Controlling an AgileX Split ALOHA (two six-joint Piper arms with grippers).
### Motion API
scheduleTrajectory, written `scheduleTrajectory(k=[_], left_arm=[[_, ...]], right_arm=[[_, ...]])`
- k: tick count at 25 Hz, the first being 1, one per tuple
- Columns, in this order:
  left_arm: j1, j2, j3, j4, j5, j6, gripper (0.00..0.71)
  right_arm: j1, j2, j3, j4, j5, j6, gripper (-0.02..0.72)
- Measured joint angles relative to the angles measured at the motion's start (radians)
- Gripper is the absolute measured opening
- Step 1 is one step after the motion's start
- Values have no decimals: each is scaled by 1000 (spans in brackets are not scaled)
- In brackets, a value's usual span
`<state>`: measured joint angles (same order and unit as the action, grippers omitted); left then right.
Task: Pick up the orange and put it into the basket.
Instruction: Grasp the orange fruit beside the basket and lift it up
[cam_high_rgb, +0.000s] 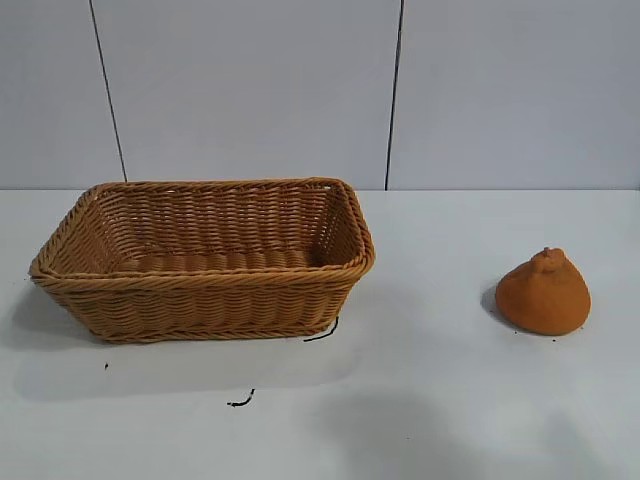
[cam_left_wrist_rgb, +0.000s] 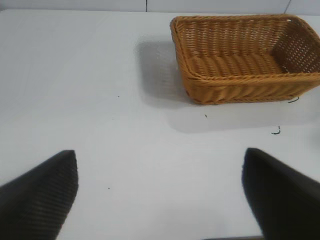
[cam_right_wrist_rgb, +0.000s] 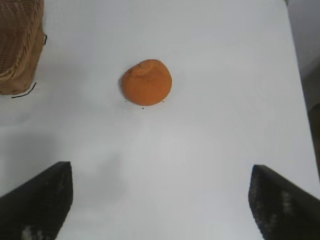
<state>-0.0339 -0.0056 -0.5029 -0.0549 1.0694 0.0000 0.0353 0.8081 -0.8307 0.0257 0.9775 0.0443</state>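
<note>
The orange (cam_high_rgb: 543, 293), dull orange with a stem bump on top, sits on the white table at the right. It also shows in the right wrist view (cam_right_wrist_rgb: 146, 82), well ahead of my right gripper (cam_right_wrist_rgb: 161, 172), which is open and empty above the table. The basket (cam_high_rgb: 204, 257), tan woven wicker, stands empty at the left. In the left wrist view the basket (cam_left_wrist_rgb: 245, 57) lies far ahead of my left gripper (cam_left_wrist_rgb: 160, 157), which is open and empty. Neither gripper shows in the exterior view.
Short black marks (cam_high_rgb: 240, 401) lie on the table in front of the basket, another (cam_high_rgb: 322, 332) at its front right corner. A white panelled wall stands behind the table. A corner of the basket (cam_right_wrist_rgb: 19, 45) shows in the right wrist view.
</note>
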Motion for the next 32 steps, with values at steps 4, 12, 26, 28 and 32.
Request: scheduleTrajectory(k=[4, 12, 26, 28, 32], left_arm=[[0, 0, 0, 0, 0, 0, 639], [0, 0, 0, 0, 0, 0, 639], [0, 0, 0, 0, -1, 0, 639], [0, 0, 0, 0, -1, 0, 639], [0, 0, 0, 0, -1, 0, 639]], right_arm=[[0, 294, -137, 55, -5, 0, 676], [0, 751, -413, 74, -8, -14, 676], [0, 1228, -556, 74, -121, -28, 676], [0, 1268, -556, 76, -141, -28, 676], [0, 1309, -556, 82, -146, -28, 646]])
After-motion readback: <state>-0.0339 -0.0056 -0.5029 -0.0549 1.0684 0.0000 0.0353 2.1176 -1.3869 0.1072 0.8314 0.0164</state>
